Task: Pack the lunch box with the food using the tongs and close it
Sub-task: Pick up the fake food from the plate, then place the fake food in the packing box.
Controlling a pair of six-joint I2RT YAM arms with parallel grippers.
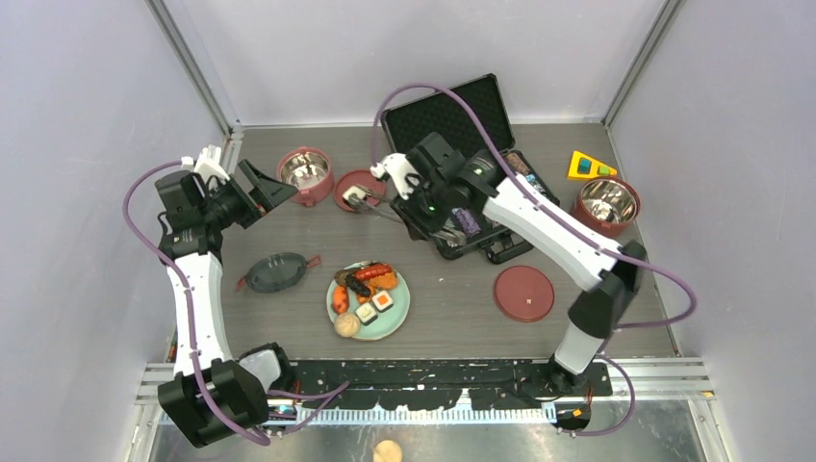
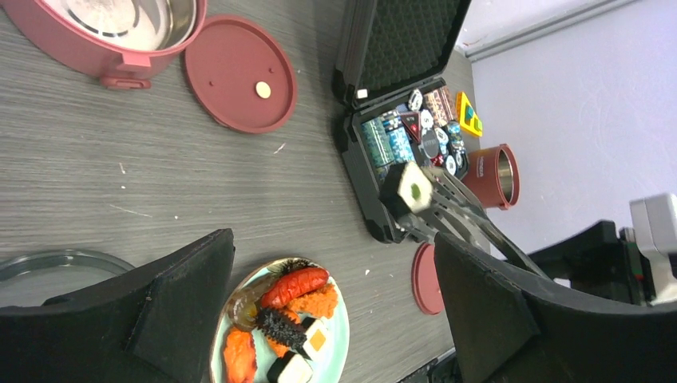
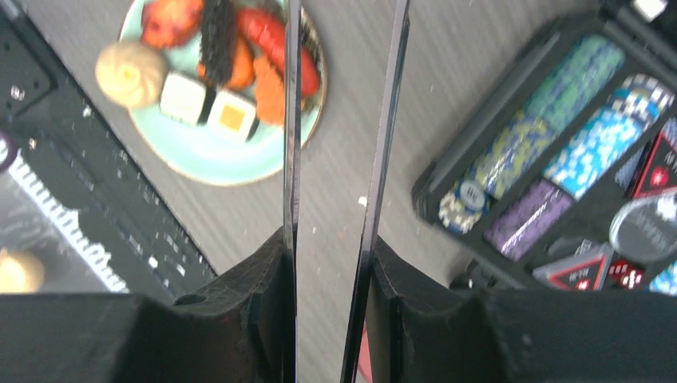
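My right gripper (image 1: 406, 192) is shut on the slim silver tongs (image 3: 291, 120), both arms running between its fingers. The tong tips pinch a white sushi roll (image 2: 412, 191) with a green top, held above a flat red inner lid (image 1: 366, 183). Just left of that lid stands a maroon lunch box bowl (image 1: 306, 174), steel-lined, with nothing showing inside. The other food lies on the pale green plate (image 1: 396, 313): red-orange pieces, a dark spiky piece, two sushi rolls (image 1: 373, 307) and a beige bun (image 1: 347, 326). My left gripper (image 1: 258, 189) hangs open left of the bowl, holding nothing.
An open black case of poker chips (image 1: 471, 173) lies under my right arm. A second maroon tier (image 1: 606, 204) stands at the far right beside a yellow block (image 1: 589, 166). Another red lid (image 1: 523, 293) lies right of the plate, and the dark translucent top lid (image 1: 277, 272) left of it.
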